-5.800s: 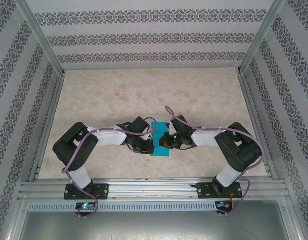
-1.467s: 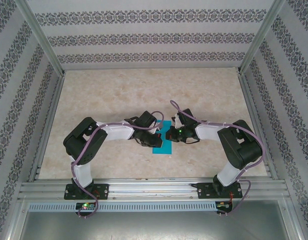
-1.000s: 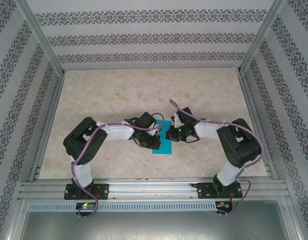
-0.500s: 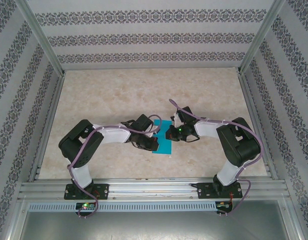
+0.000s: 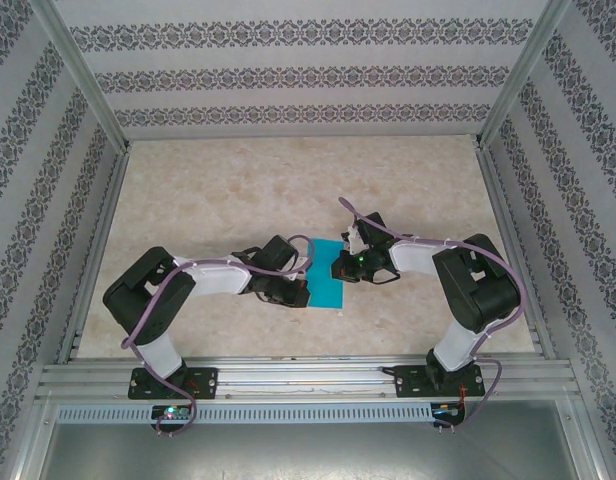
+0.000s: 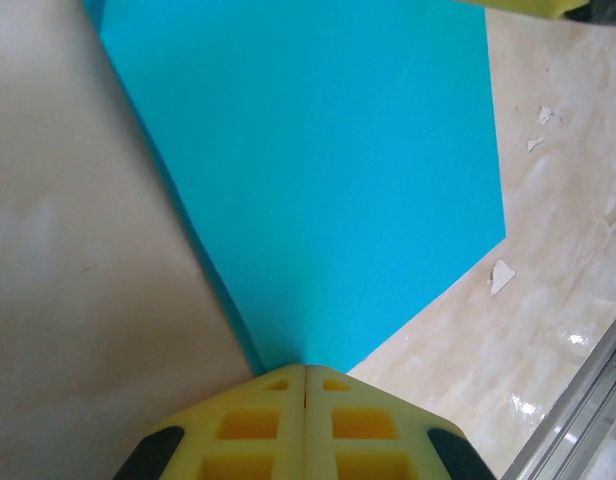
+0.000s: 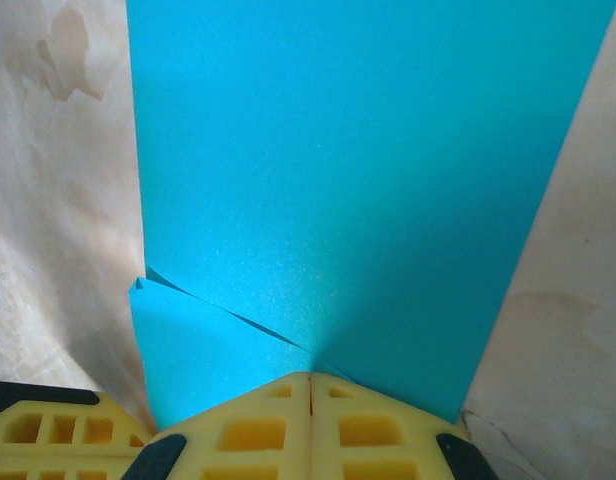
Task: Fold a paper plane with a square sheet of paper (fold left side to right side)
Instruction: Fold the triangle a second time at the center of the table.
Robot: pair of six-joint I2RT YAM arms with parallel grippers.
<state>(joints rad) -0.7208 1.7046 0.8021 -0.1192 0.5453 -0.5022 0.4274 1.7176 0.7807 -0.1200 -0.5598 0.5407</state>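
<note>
The square sheet of paper point(image 5: 326, 274) lies flat near the middle of the surface point(image 5: 238, 190), between the two arms; from above it reads as an upright rectangle, narrower than it is tall. Judged from that, the left-to-right fold is already made and the sheet lies doubled; the left wrist view supports this, for a second layer peeps out along one long edge; the right wrist view shows a small flap point(image 7: 163, 300) of the under layer sticking out at one corner, so the two halves do not seem to meet quite squarely; the left claw point(image 6: 306, 372) has its pads pressed together, its tip set at a corner of the sheet on the sheet's left side; the right claw point(image 7: 310, 378) is likewise closed, its tip resting on the sheet at the right side; whether either nips a layer of paper between its pads or only bears down on it cannot be told; the step in hand looks like pressing the first crease flat; what is left is most of the work — no slanted nose folds, no wing creases, nothing pointed shows — so the task seems to stand near its start, with one fold done and the rest to come.
</note>
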